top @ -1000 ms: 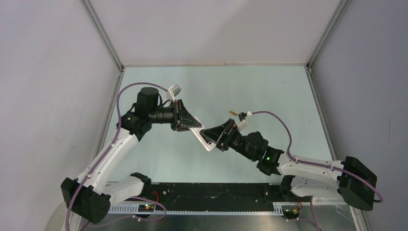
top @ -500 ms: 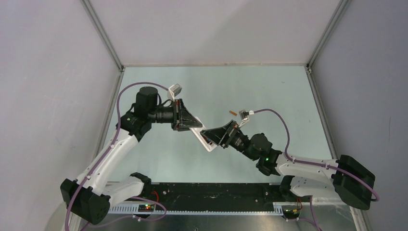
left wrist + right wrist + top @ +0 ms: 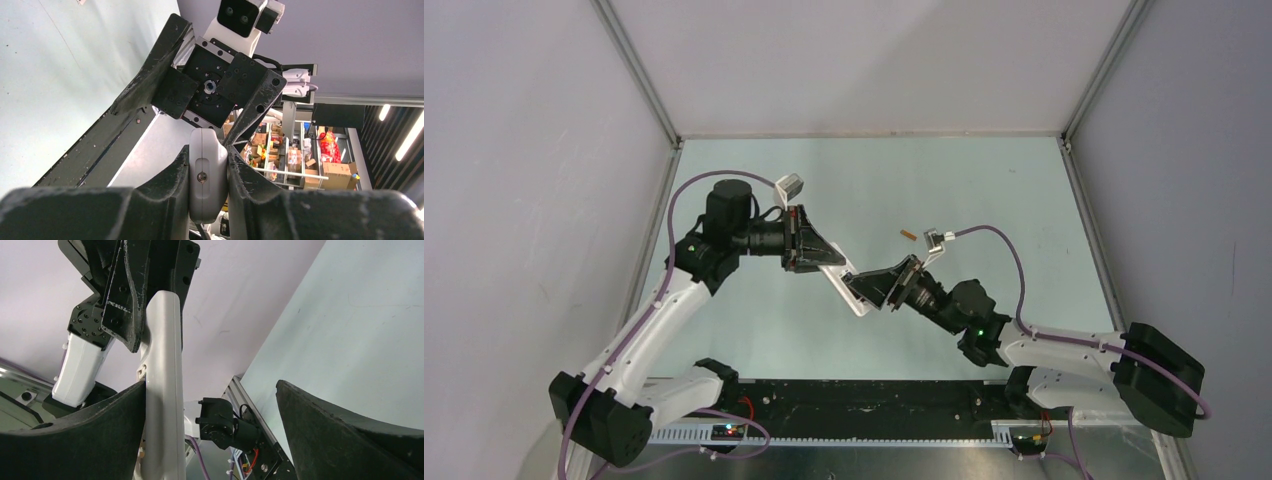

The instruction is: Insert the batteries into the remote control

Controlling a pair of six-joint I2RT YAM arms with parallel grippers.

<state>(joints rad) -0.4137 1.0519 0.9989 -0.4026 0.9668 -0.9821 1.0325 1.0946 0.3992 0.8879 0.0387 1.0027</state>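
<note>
- Centre of the overhead view: the left gripper (image 3: 829, 265) is clenched on the remote control (image 3: 855, 304). It holds the white handset in the air above the pale green table (image 3: 984, 180), and the handset slants from upper left to lower right.
- Lower centre of the left wrist view: the remote stands edge-on, pinched between the two dark fingers (image 3: 165, 185). The other arm's claw faces it from the upper middle of the frame.
- Just right of centre in the overhead view: the right gripper (image 3: 864, 288) meets the handset's lower end with its jaws spread wide, grasping nothing.
- Left half of the right wrist view: the remote's narrow edge rises up the frame, right up against the lower-left finger (image 3: 100, 430). The opposite finger (image 3: 350, 440) at lower right stands well apart from it.
- Upper right of the two claws in the overhead view: the orange battery (image 3: 908, 236) lies on the table. It is apart from the remote and from both sets of jaws.
</note>
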